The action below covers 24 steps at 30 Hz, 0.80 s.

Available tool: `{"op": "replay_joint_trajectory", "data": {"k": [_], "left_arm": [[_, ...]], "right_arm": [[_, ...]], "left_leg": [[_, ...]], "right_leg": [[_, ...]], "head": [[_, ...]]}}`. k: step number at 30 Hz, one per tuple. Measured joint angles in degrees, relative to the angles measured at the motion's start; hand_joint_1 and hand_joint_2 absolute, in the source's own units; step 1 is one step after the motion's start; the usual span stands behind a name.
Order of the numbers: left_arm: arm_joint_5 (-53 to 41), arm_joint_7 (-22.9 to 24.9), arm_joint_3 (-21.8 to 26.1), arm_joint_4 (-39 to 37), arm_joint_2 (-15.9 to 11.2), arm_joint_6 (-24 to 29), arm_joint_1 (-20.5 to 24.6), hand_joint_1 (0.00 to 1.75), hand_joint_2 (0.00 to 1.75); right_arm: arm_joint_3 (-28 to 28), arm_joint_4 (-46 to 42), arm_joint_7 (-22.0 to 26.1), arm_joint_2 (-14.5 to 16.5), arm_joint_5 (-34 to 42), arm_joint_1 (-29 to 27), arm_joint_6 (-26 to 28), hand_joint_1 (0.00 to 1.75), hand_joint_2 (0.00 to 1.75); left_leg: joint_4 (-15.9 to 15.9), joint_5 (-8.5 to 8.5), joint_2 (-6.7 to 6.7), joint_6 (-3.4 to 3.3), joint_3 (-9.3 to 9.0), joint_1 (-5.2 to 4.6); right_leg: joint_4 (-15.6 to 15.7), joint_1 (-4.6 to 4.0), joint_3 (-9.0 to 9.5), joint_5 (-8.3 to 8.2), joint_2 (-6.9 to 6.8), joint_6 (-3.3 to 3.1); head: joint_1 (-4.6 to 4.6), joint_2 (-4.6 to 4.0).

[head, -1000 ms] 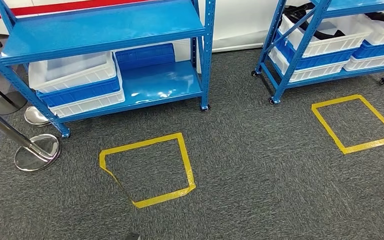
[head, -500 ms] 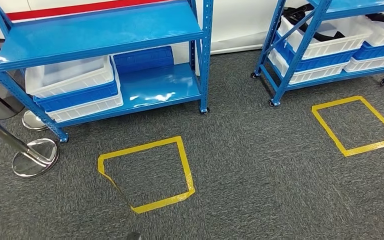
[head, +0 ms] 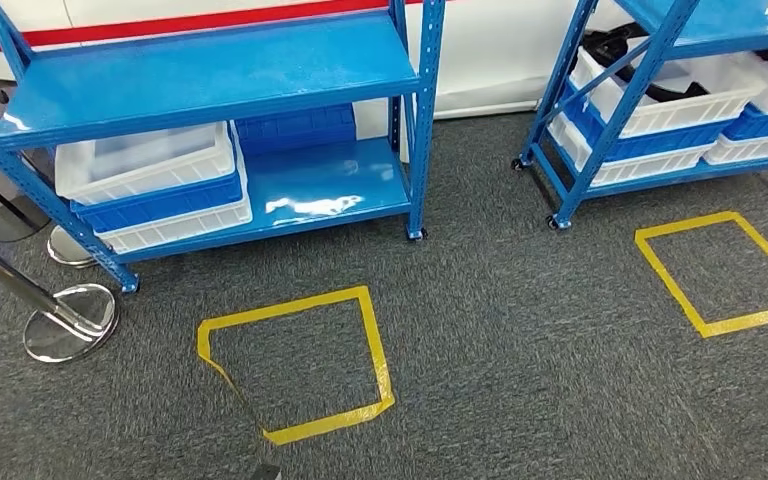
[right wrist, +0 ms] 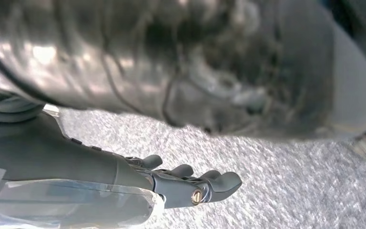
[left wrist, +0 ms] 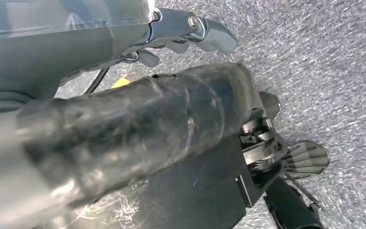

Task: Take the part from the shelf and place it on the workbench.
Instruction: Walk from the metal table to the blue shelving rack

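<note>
Shelf (head: pixel 210 75) of glossy blue steel; each robot hand (left wrist: pixel 190 33) (right wrist: pixel 195 186) hangs empty, fingers loosely spread.

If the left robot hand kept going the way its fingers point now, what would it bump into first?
Probably only the grey carpet. The left robot hand hangs beside the robot's body, holding nothing, with bare floor beyond its fingertips; depth there is hard to judge.

Blue shelf (head: pixel 210 75) stands on grey carpet (white and blue bins (head: pixel 150 185) on its lowest tier).

The left robot hand (left wrist: pixel 190 36) is dark grey with a brass-coloured screw at its thumb; the right robot hand (right wrist: pixel 190 183) looks alike, behind a clear plastic cover.
</note>
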State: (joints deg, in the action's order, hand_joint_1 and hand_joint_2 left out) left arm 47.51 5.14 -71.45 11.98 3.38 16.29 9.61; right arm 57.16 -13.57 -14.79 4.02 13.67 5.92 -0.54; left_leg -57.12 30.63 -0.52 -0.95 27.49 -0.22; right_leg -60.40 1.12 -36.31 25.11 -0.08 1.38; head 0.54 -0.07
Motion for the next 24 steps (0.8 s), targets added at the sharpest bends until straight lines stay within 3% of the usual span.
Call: {"op": "replay_joint_trajectory", "data": {"k": [2,4,6,8,9,10,11,13,15,17,19,21,24], "left_arm": [[0.0,0.0,0.0,0.0,0.0,0.0,0.1,0.00,0.00],[0.0,0.0,0.0,0.0,0.0,0.0,0.1,0.00,0.00],[0.0,0.0,0.0,0.0,0.0,0.0,0.2,0.00,0.00],[0.0,0.0,0.0,0.0,0.0,0.0,0.2,0.00,0.00],[0.0,0.0,0.0,0.0,0.0,0.0,0.1,0.00,0.00],[0.0,0.0,0.0,0.0,0.0,0.0,0.1,0.00,0.00],[0.0,0.0,0.0,0.0,0.0,0.0,0.0,0.00,0.00],[0.0,0.0,0.0,0.0,0.0,0.0,0.0,0.00,0.00],[0.1,0.0,0.0,0.0,-0.1,0.0,0.0,0.00,0.00],[0.2,0.0,0.0,0.0,-0.1,0.1,-0.1,0.00,0.00],[0.3,-0.1,0.0,0.0,-0.1,0.1,-0.2,0.00,0.00],[0.2,-0.1,0.0,0.0,-0.1,0.1,-0.3,0.00,0.00],[0.2,-0.1,0.0,0.0,-0.1,0.1,-0.3,0.00,0.00]], "right_arm": [[0.0,0.0,0.1,0.0,0.2,0.0,0.0,0.00,0.00],[0.0,0.1,0.0,0.0,0.2,-0.1,0.0,0.00,0.00],[0.0,0.1,0.0,0.0,0.2,-0.1,0.0,0.00,0.00],[0.0,0.1,0.1,0.0,0.2,0.0,0.0,0.00,0.00],[0.0,0.1,0.1,0.0,0.2,0.0,-0.1,0.00,0.00],[0.0,0.1,0.0,0.0,0.2,-0.1,-0.2,0.00,0.00],[0.0,0.1,0.0,0.0,0.2,-0.1,-0.3,0.00,0.00],[0.1,0.1,0.0,0.1,0.1,-0.2,-0.5,0.00,0.00],[0.2,0.1,0.0,0.2,0.1,0.0,-0.4,0.00,0.00],[0.3,0.1,0.0,0.3,0.1,0.1,-0.4,0.00,0.00],[0.3,0.1,0.0,0.4,0.1,0.1,-0.4,0.00,0.00],[0.3,0.1,0.0,0.4,0.1,0.0,-0.4,0.00,0.00],[0.3,0.1,0.0,0.4,0.1,0.0,-0.4,0.00,0.00]], "left_leg": [[-0.2,0.36,0.09,0.44,-0.22,-0.07],[-2.9,0.20,0.15,0.88,0.72,-0.01],[-9.4,1.31,0.23,1.49,4.58,0.19],[-15.6,4.09,0.24,1.87,9.29,0.32],[-17.2,5.03,0.24,1.90,11.01,0.33],[-16.8,4.68,0.24,1.75,11.88,0.31],[-14.8,3.12,0.24,1.44,12.04,0.26],[-7.5,-3.08,0.49,0.16,10.77,-0.20],[-2.9,-6.03,0.82,-1.18,9.71,-0.94],[-1.4,-5.73,0.70,-1.90,8.84,-1.18],[0.0,-6.24,0.40,-2.07,7.13,-0.77],[0.6,-6.34,0.31,-2.00,6.10,-0.47],[0.6,-6.34,0.32,-2.01,6.01,-0.46]], "right_leg": [[0.3,0.01,0.55,0.07,-0.04,-1.04],[0.7,0.18,1.60,0.56,-0.10,-1.79],[1.0,0.25,2.73,1.17,-0.09,-2.27],[1.1,0.21,3.68,2.00,-0.02,-2.39],[1.1,0.17,4.26,2.47,0.02,-2.39],[1.1,0.08,5.01,3.03,0.06,-2.37],[1.1,-0.05,5.85,3.63,0.09,-2.35],[1.2,-0.32,7.39,4.82,0.05,-2.25],[1.5,-0.41,8.22,5.71,0.11,-1.76],[1.6,-0.50,9.25,5.86,0.05,-0.99],[1.5,-0.56,10.21,5.88,-0.16,-0.52],[1.4,-0.52,10.38,6.08,-0.18,-0.40],[1.3,-0.49,10.40,6.10,-0.17,-0.39]], "head": [[0.01,0.01],[0.09,0.01],[0.21,0.00],[0.28,0.00],[0.30,0.00],[0.29,0.00],[0.28,0.00],[0.24,0.00],[0.02,0.01],[-0.18,0.01],[-0.20,0.01],[-0.21,0.00],[-0.20,0.01]]}}
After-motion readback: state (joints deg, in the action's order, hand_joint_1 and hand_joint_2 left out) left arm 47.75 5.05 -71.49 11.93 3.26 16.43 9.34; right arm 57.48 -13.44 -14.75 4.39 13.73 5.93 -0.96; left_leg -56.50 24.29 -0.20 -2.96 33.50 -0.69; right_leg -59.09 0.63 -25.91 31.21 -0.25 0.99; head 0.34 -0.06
